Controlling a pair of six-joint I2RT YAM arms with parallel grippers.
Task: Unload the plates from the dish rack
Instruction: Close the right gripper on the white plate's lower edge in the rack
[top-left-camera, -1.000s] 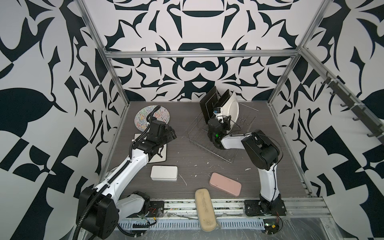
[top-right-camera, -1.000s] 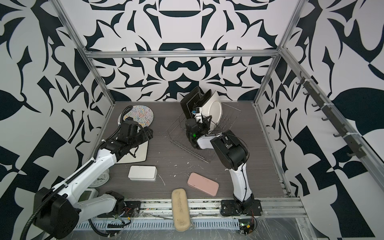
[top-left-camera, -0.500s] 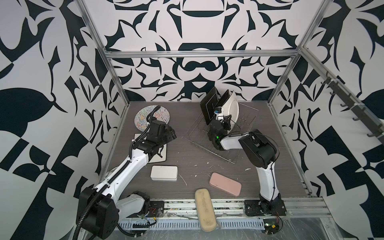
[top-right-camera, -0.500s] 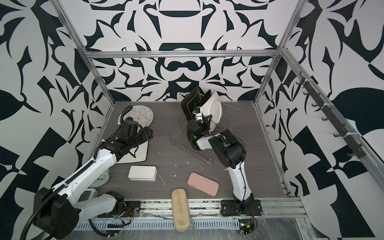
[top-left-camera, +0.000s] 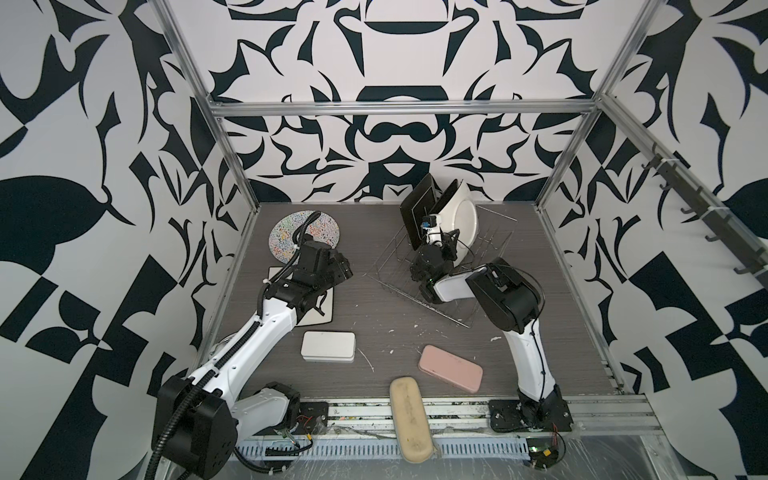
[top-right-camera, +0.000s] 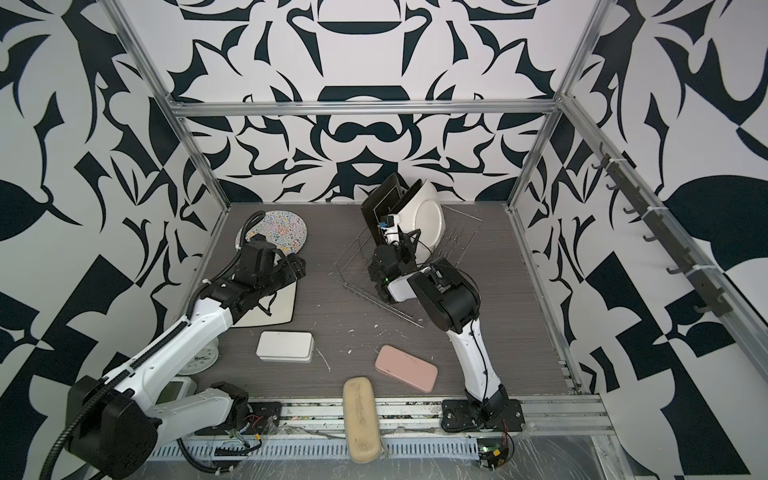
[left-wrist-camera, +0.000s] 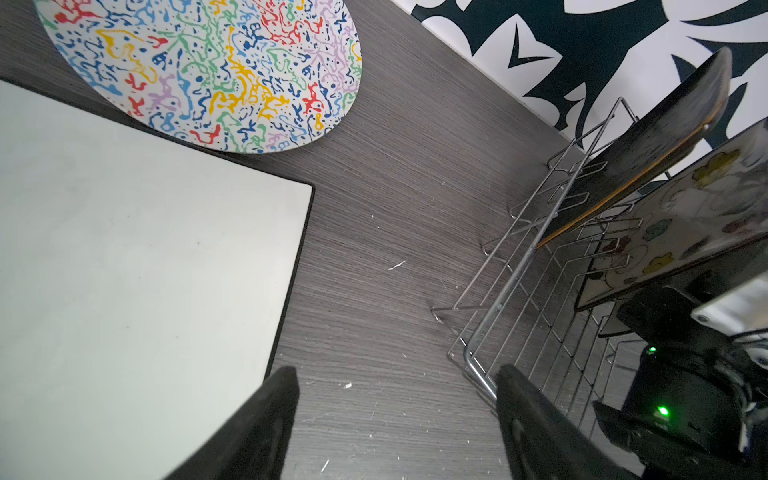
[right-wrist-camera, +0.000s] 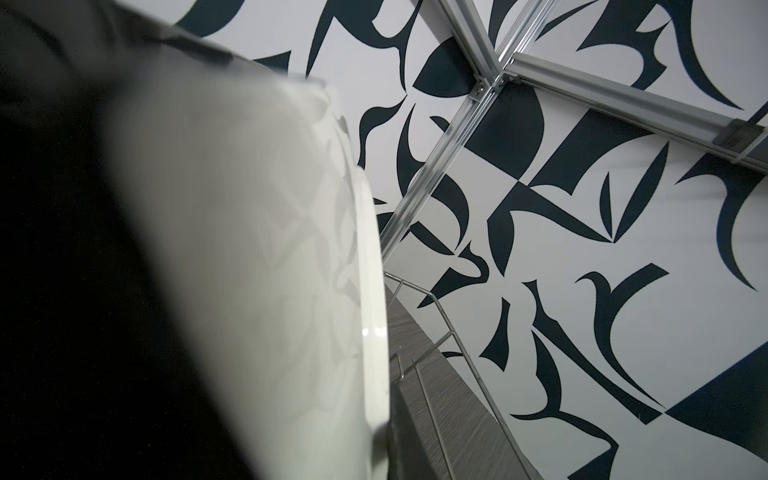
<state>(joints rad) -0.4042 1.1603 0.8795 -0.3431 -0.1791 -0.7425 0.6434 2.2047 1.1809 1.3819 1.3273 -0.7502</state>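
Right gripper (top-left-camera: 435, 230), grip unclear, sits at the near edge of the standing white-backed plate (top-left-camera: 463, 214) in the dish rack (top-left-camera: 388, 268).

Left pincer (left-wrist-camera: 395, 415) gapes, angled downward; right pincer (top-left-camera: 433, 227) points sideways (jaws hidden).
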